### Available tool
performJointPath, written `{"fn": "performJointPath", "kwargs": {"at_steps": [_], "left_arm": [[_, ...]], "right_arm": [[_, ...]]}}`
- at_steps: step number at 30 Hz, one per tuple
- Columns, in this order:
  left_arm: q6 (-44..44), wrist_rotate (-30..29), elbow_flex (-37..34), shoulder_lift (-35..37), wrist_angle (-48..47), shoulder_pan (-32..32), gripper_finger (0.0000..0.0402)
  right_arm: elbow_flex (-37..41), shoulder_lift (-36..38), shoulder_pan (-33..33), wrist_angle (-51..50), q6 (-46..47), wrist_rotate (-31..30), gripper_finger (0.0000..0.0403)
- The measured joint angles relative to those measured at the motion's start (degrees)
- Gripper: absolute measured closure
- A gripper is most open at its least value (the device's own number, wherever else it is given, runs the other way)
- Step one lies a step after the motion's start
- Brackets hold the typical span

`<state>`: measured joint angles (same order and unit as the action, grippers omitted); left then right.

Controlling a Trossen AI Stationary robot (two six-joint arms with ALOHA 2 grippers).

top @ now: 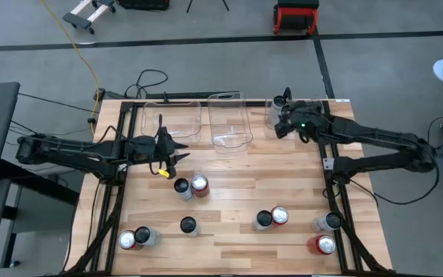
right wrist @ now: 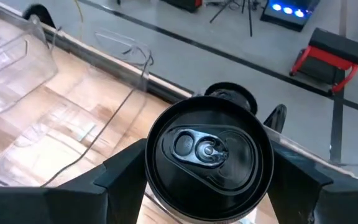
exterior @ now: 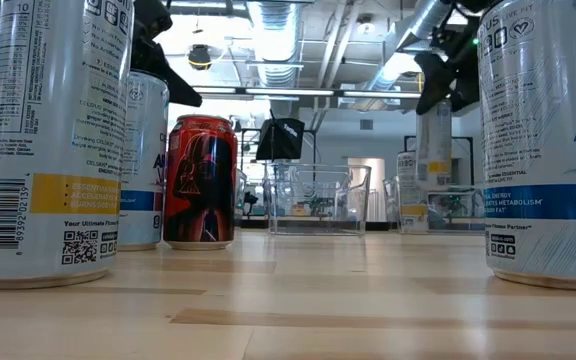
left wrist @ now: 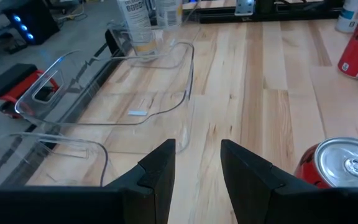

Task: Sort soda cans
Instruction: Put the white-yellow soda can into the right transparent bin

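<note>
A pale wooden table point(top: 237, 173) is sitting on a grey workshop floor, with three clear plastic bins along its far edge. The right gripper point(top: 281, 117) is hovering at the far right bin point(top: 314, 108), its fingers spread wide around a dark-topped silver can point(right wrist: 210, 155) that it is gripping by the sides; another dark-topped can point(right wrist: 232, 96) is already standing just beyond it in that bin. The left bin point(top: 171, 119) and middle bin point(top: 229, 119) are showing no cans, so sorting is looking barely begun.

The left gripper point(top: 177, 154) is holding nothing, its fingers partly apart, hanging just short of the left bin with a red can point(left wrist: 344, 177) close beside it. Nine cans are waiting on the near half in scattered pairs: a silver one touching a red one point(top: 199, 185) at centre left, another pair point(top: 271, 218) at centre right, a lone dark-topped can point(top: 188, 225), and pairs in both near corners point(top: 135, 238) point(top: 324, 245).

Those corner pairs are sitting close to the table's edges, leaving little margin for a nudge. The middle strip between bins and cans is lying bare, giving both arms free passage.
</note>
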<state>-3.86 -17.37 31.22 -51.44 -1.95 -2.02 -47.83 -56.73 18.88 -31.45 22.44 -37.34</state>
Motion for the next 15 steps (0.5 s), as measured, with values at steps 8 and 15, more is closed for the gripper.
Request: {"fn": "performJointPath", "kwargs": {"at_steps": [8, 15], "left_arm": [[0.04, 0.00, -0.27, 0.00, -0.04, 0.00, 0.0276], [0.07, 0.02, -0.55, 0.00, -0.25, 0.00, 0.0276]], "right_arm": [[0.00, -4.64, 2.86, 3.44, -0.31, 4.52, 0.0112], [0.73, -7.43, 5.20, 4.72, -0.43, 6.21, 0.0112]]}}
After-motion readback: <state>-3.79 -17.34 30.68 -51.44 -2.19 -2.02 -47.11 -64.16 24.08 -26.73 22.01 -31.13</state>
